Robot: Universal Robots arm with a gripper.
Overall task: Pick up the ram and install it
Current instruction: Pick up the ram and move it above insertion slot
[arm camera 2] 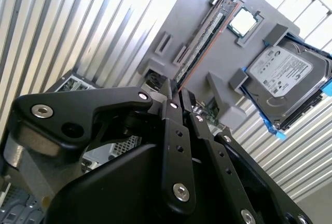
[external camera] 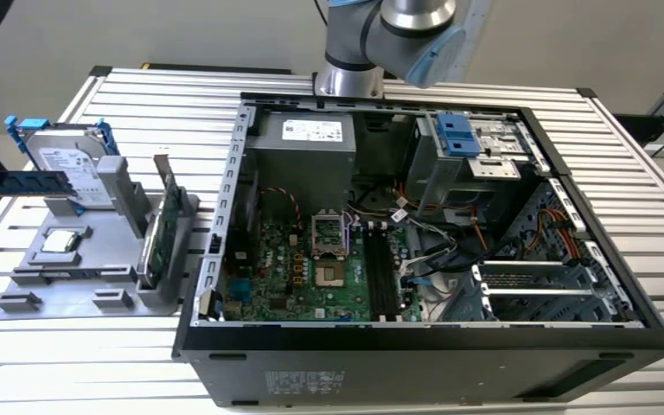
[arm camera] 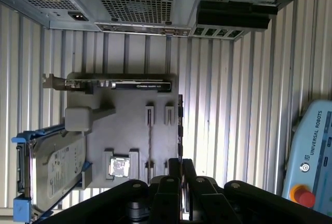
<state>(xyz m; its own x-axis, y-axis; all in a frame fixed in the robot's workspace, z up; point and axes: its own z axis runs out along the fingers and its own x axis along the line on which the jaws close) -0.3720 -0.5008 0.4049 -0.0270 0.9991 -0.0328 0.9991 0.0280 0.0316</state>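
Holding the ram (arm camera 2: 205, 40) near its middle, the pincer (arm camera 2: 179, 97) has its two fingers pressed together on the thin stick. In the exterior view the blue ram (external camera: 27, 181) hangs in the air over the grey holder (external camera: 73, 281). It looks close to the hard drive (external camera: 73, 160) and is well apart from the open computer box (external camera: 424, 333).

The long black slots (external camera: 380, 272) for it sit deep inside the box, with loose wires (external camera: 430, 259) just beside them. I think a few things could go wrong. The stick is held near its middle, but it could tip or slide in the fingers. A free end could bump the box wall on the way in. A wire could get caught under it.
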